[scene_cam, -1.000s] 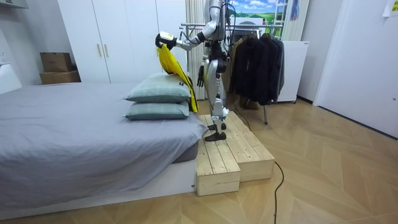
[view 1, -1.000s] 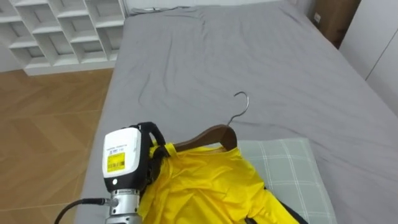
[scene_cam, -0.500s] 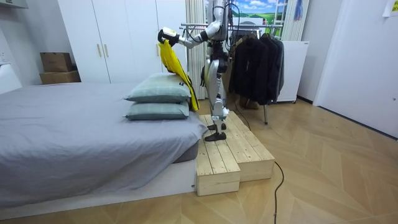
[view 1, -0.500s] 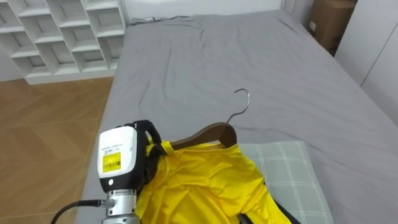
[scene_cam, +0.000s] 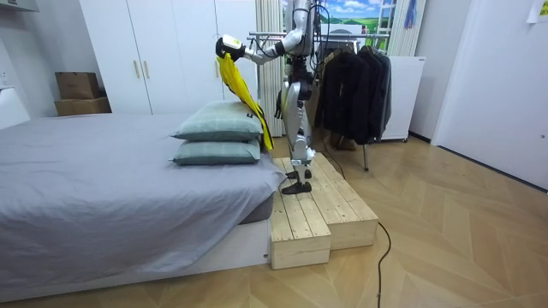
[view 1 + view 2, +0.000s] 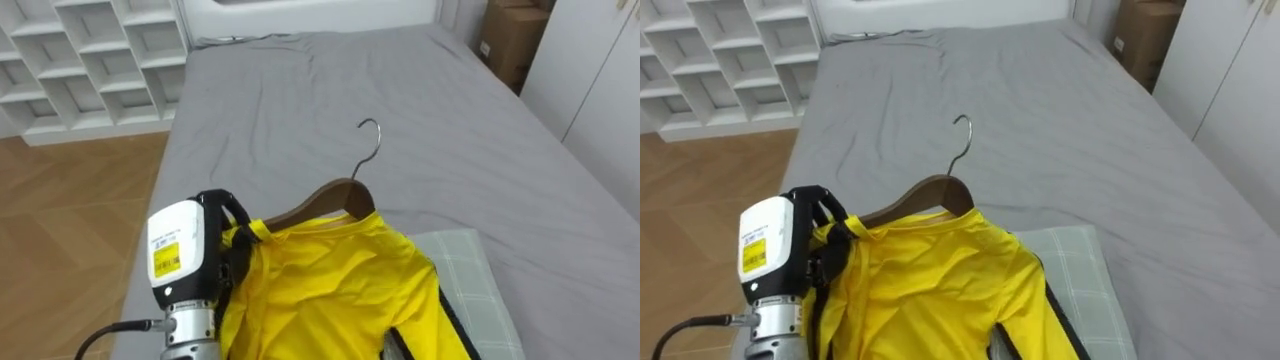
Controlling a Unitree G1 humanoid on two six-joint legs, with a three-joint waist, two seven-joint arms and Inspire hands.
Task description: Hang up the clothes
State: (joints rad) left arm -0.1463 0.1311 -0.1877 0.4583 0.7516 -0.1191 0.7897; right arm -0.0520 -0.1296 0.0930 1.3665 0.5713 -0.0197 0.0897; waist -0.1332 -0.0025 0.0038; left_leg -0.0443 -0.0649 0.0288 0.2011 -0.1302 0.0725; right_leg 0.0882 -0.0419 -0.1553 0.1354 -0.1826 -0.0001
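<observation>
A grey bed [image 6: 420, 120] fills 12 o'clock, with a pillow [image 6: 472, 285] at 5 o'clock. At 7 o'clock the left hand [image 6: 233, 245] curls around a wooden hanger [image 6: 320, 197] carrying a yellow garment [image 6: 330, 290].

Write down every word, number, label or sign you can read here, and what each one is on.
Yellow label on the white casing behind the left hand, which grips the wooden hanger: dark print, too small to read.
Pale sticker on the brown cardboard box: blurred, unreadable.
Nothing can be quoted.
</observation>
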